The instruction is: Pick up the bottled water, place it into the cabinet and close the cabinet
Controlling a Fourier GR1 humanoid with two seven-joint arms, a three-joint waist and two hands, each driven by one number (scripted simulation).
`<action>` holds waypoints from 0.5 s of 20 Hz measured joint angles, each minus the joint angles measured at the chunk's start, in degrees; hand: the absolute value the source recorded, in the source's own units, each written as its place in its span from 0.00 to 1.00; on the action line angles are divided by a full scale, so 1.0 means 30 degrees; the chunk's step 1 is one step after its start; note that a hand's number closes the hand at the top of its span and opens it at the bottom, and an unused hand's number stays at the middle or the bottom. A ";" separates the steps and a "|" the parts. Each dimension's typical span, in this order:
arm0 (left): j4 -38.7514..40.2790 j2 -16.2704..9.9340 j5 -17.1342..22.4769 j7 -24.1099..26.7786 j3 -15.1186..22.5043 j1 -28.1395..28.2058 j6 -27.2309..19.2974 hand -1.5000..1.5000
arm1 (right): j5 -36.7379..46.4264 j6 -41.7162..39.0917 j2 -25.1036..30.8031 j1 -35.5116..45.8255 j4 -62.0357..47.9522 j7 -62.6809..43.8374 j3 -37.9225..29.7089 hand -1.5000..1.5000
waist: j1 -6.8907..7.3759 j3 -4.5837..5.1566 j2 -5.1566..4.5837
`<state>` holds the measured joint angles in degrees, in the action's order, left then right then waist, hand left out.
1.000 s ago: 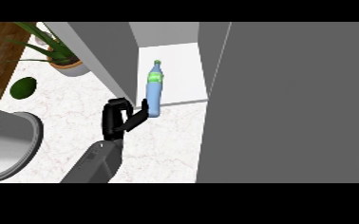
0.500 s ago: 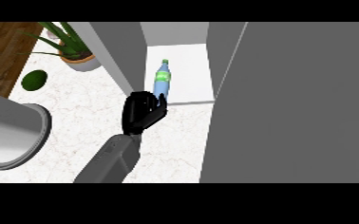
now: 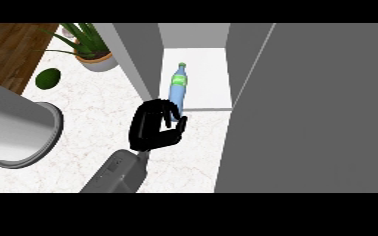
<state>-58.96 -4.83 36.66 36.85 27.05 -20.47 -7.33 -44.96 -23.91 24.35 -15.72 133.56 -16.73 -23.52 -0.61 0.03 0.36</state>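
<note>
Since half a second ago the bottled water (image 3: 177,90) has stayed in place at the cabinet (image 3: 196,80), and the left hand (image 3: 155,127) keeps its black fingers curled round the bottle's base. It rises just beyond the hand: slim, blue, translucent, green-banded, its neck over the white shelf. Tall and narrow, it could topple if knocked. Right of the hand stands the flat grey door (image 3: 303,110).

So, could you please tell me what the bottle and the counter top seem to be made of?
The bottle looks like clear bluish plastic: see-through body, green label band, small cap. The counter top looks like polished white marble or a stone-look laminate, judging by its faint grey veining; the view cannot settle which.
</note>
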 measured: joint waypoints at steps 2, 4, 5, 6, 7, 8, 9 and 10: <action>-0.1331 -0.0622 -0.0099 -0.0242 0.0305 0.1131 0.0364 0.00 | -0.0042 0.0037 -0.0104 -0.0122 0.0087 -0.0087 0.0226 1.00 | 0.0075 -0.0001 0.0016; -0.2690 -0.1335 -0.0068 -0.0577 0.0464 0.2107 0.0795 0.00 | -0.0046 -0.0011 -0.0173 -0.0110 0.0136 -0.0076 0.0478 1.00 | 0.0138 -0.0001 0.0023; -0.3315 -0.1672 0.0038 -0.0845 0.0507 0.2519 0.1025 0.00 | -0.0053 -0.0220 -0.0152 -0.0190 0.0157 0.0010 0.0514 1.00 | 0.0138 -0.0001 0.0030; -0.3833 -0.2078 0.0188 -0.1065 0.0508 0.2860 0.1385 0.00 | -0.0059 -0.0145 -0.0048 -0.0084 0.0212 0.0006 0.0608 1.00 | 0.0142 0.0003 0.0046; -0.4328 -0.2375 0.0243 -0.1150 0.0597 0.3326 0.1664 0.00 | -0.0059 -0.0310 0.0160 0.0036 0.0209 0.0034 0.0573 1.00 | 0.0166 0.0003 0.0045; -0.4830 -0.2700 0.0224 -0.1207 0.0693 0.3848 0.1777 0.00 | -0.0058 -0.0378 0.0234 0.0067 0.0253 0.0005 0.0865 1.00 | 0.0190 0.0006 0.0058; -0.5472 -0.3083 0.0252 -0.1137 0.0755 0.4564 0.1951 0.00 | -0.0064 -0.0525 0.0320 -0.0007 0.0278 -0.0049 0.1112 1.00 | 0.0228 0.0008 0.0071; -0.6002 -0.3495 0.0274 -0.1081 0.0696 0.5069 0.2124 0.00 | -0.0072 -0.0470 0.0354 0.0067 0.0313 -0.0164 0.1526 1.00 | 0.0260 0.0010 0.0068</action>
<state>-76.96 -15.31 37.48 33.61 29.14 -5.27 -0.96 -45.17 -25.32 25.41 -15.52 134.50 -17.22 -18.94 0.17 0.06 0.56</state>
